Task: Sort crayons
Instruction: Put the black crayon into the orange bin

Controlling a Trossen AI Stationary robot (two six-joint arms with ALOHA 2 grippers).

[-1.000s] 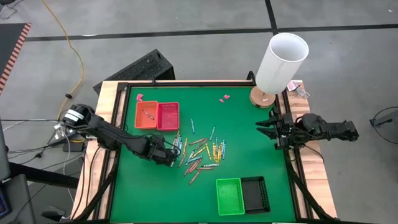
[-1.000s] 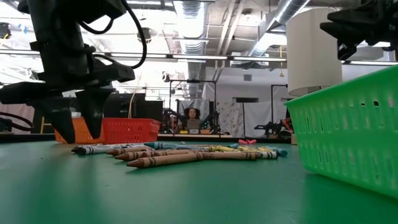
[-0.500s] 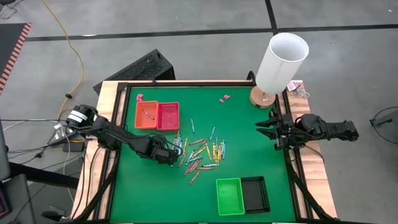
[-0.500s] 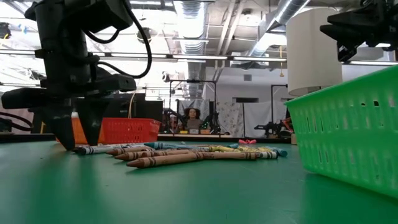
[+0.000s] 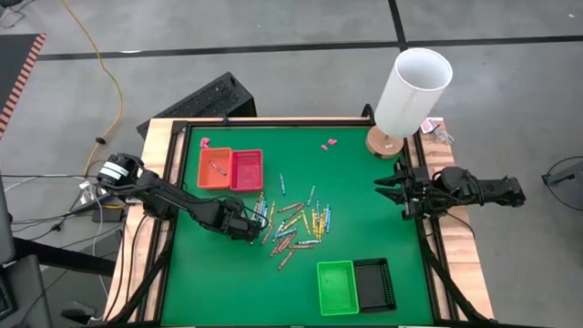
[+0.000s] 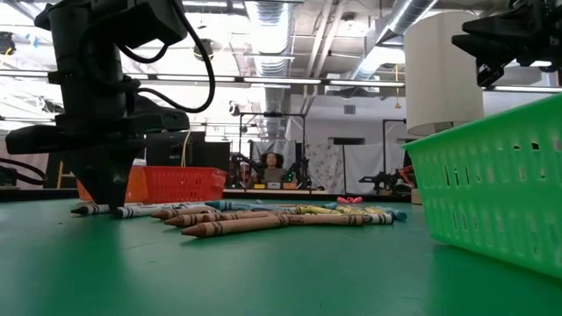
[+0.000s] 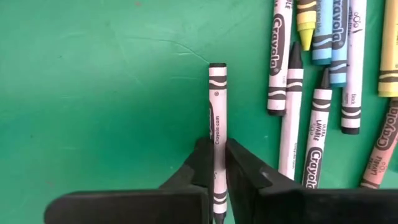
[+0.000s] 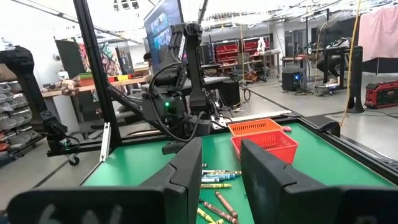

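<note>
"crayola.com" on grey crayon (image 7: 217,134), "crayola" on crayons (image 7: 317,158)

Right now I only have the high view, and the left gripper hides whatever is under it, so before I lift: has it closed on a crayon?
Observer: Yes. In the left wrist view the left gripper is shut on a single grey crayon, its fingers on either side of the stick.
Operator: Is it dragging any neighbours?
Observer: No. The grey crayon lies apart from the other crayons, with bare green mat between them.
Operator: Is it off the mat yet?
Observer: The low view shows the fingertips down at the mat surface, at the left end of the pile.
Operator: And the right arm?
Observer: The right gripper waits open at the table's right edge.
</note>
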